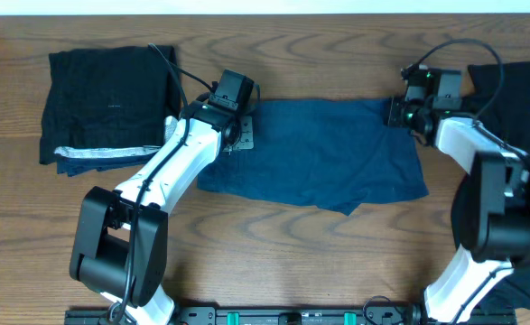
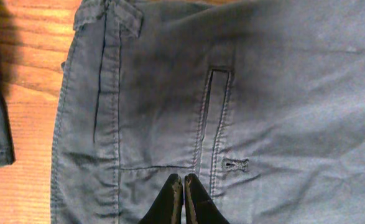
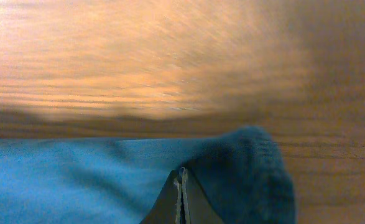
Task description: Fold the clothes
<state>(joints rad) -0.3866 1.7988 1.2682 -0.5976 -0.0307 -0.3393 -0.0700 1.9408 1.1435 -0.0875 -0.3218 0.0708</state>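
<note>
Left claw [image 2: 182, 179] clenched over navy shorts [image 1: 319, 153] — right claw [image 3: 182, 173] clenched at their far corner.

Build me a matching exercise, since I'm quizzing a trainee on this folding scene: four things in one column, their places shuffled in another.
Things:
1. navy shorts
2. folded black pile
3. left gripper
4. right gripper

Places:
A. at the shorts' far right corner
B. spread flat mid-table
C. far left of the table
D. over the shorts' left end, near a buttoned pocket slit

Pairs: 1-B, 2-C, 3-D, 4-A
</note>
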